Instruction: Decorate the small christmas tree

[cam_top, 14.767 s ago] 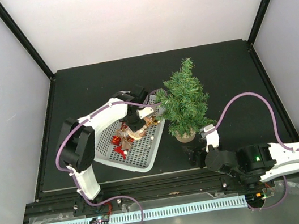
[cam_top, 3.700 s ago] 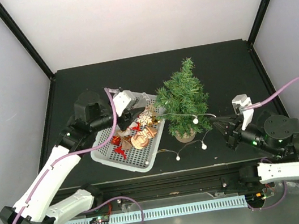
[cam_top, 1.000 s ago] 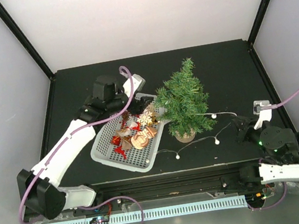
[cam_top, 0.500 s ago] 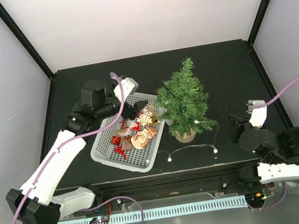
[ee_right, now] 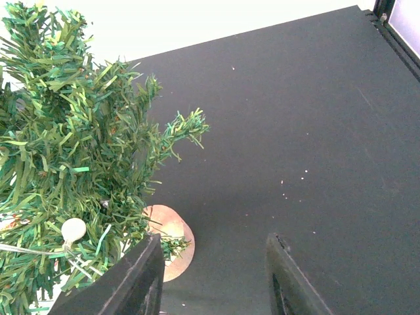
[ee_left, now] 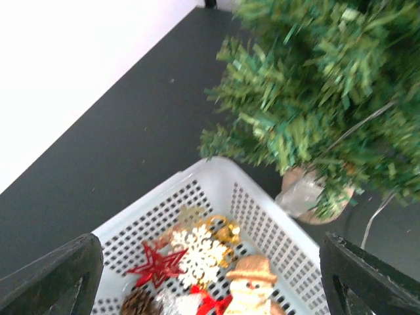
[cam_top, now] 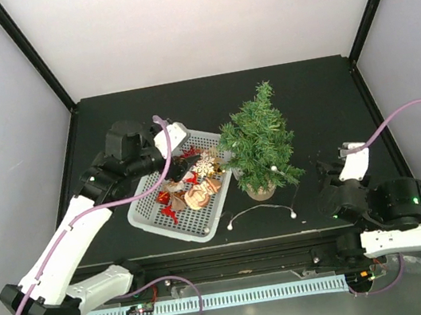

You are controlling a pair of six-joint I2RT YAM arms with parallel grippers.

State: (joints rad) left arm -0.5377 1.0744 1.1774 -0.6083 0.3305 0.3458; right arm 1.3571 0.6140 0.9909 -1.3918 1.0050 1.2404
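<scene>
The small christmas tree [cam_top: 259,143] stands upright on its tan base [cam_top: 261,191], right of the white basket [cam_top: 144,217]. A thin wire of white light bulbs [cam_top: 261,208] hangs from its lower branches, and its loose end lies on the table in front. My left gripper [cam_top: 178,159] hovers open over the basket's far end. In the left wrist view the left gripper [ee_left: 210,262] is above a white snowflake [ee_left: 200,252], a red star [ee_left: 156,266] and a snowman [ee_left: 249,289]. My right gripper [cam_top: 328,174] is open and empty, right of the tree. In the right wrist view the right gripper [ee_right: 213,249] faces the tree base [ee_right: 172,239], with a bulb [ee_right: 73,229] among the branches.
The basket also holds a gold ornament [ee_left: 226,231] and a pine cone [ee_left: 138,303]. The black table [cam_top: 322,98] ends at white walls behind and on both sides. The light wire's bulbs [cam_top: 293,214] lie near the table's front edge.
My right gripper has opened and let go of the light wire, whose end has dropped onto the table before the tree. The left gripper has opened wider and drawn back over the basket.
</scene>
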